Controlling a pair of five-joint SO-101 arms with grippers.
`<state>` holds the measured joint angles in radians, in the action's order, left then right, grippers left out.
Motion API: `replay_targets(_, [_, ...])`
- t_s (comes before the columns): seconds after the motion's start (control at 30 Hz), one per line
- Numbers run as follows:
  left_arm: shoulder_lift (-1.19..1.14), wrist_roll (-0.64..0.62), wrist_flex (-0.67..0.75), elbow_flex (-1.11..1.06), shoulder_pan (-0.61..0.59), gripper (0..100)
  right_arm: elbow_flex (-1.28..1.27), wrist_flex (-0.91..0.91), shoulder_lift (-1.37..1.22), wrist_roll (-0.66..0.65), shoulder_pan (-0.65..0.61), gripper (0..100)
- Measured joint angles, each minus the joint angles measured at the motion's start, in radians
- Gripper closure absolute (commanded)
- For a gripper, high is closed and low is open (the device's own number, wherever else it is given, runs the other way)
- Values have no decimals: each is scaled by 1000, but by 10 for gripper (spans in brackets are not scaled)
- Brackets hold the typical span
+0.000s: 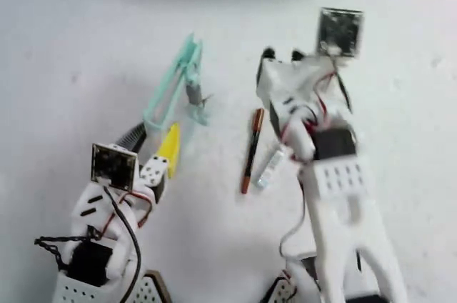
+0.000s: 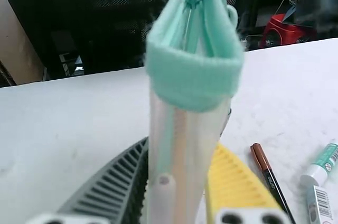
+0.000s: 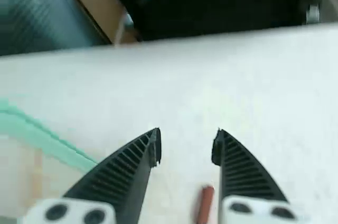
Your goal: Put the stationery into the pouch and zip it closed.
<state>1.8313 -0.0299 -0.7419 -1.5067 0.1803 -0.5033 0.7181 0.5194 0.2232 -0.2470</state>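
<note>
The mint-green translucent pouch (image 1: 173, 87) lies tilted left of the table's middle, one end held up off the table. My left gripper (image 1: 153, 136) is shut on that end. In the left wrist view the pouch (image 2: 193, 71) stands between the grey finger (image 2: 113, 182) and the yellow finger (image 2: 235, 182), with its zipper running along the top. A brown pen (image 1: 250, 150) and a white-and-green marker (image 1: 271, 166) lie side by side to the right of the pouch. My right gripper (image 1: 282, 53) hovers open beyond the pen's far end; its view shows the pen tip (image 3: 205, 204) and the pouch edge (image 3: 37, 137).
The white table (image 1: 86, 38) has bare room at the left, the far side and the right. Its far edge borders dark furniture. A red object (image 2: 285, 26) sits off the table behind. Pen (image 2: 268, 177) and marker (image 2: 319, 167) lie well to the right of the yellow finger.
</note>
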Motion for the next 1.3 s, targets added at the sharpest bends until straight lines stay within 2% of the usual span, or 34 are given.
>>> replay_targets(0.23, [0, 0, 0, 0, 0, 843, 5, 0, -256, 3, -2, 847])
replay_targets(0.47, [0, 0, 0, 0, 0, 845, 46, 0, -382, 3, -2, 849])
replay_targets(1.3, [0, 0, 0, -2, -18, 846, 37, 0, -408, 3, -46, 850])
